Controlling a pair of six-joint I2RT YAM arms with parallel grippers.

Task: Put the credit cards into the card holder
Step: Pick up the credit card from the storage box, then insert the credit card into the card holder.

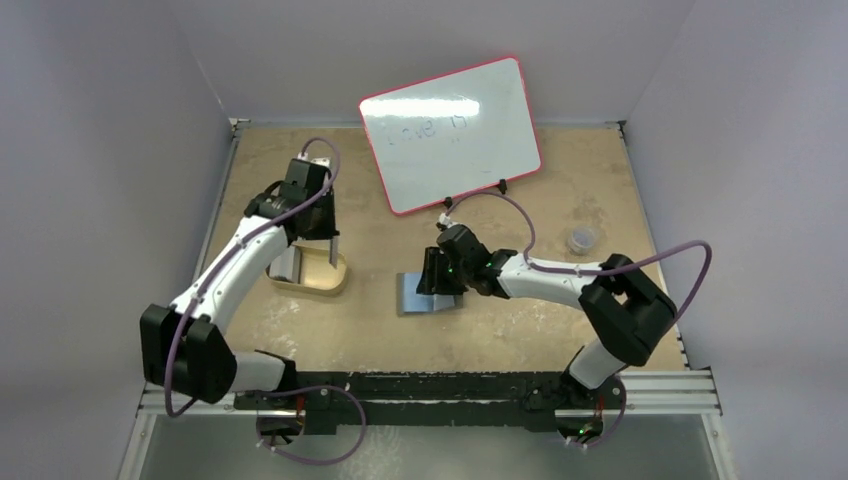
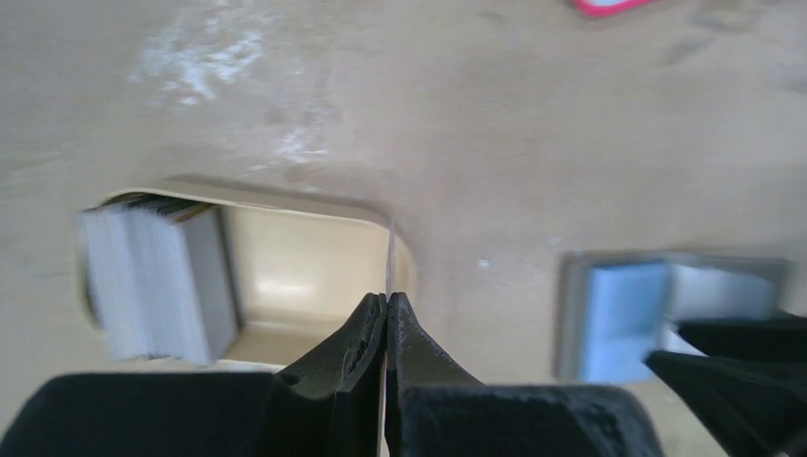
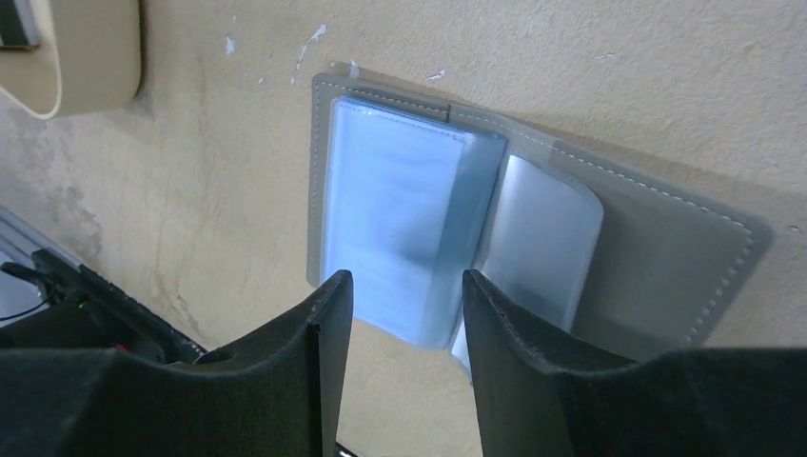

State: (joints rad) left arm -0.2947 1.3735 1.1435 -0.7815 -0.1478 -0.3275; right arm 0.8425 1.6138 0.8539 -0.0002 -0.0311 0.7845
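My left gripper (image 2: 387,297) is shut on one thin credit card (image 2: 389,255), seen edge-on and standing up from the fingertips. It hangs over the right end of a gold tin (image 2: 285,197). A stack of credit cards (image 2: 157,281) stands in the tin's left end. The card holder (image 3: 657,257) lies open and flat at the table's middle, its blue-grey pockets (image 3: 400,214) facing up. My right gripper (image 3: 407,286) is open just above the holder's near edge, nothing between its fingers. From above, the left gripper (image 1: 330,232) is over the tin (image 1: 325,285), and the right gripper (image 1: 437,272) over the card holder (image 1: 415,300).
A whiteboard with a red rim (image 1: 450,132) leans at the back centre. A small clear cup (image 1: 581,239) sits at the right of the table. A corner of the tin (image 3: 95,57) shows at the right wrist view's top left.
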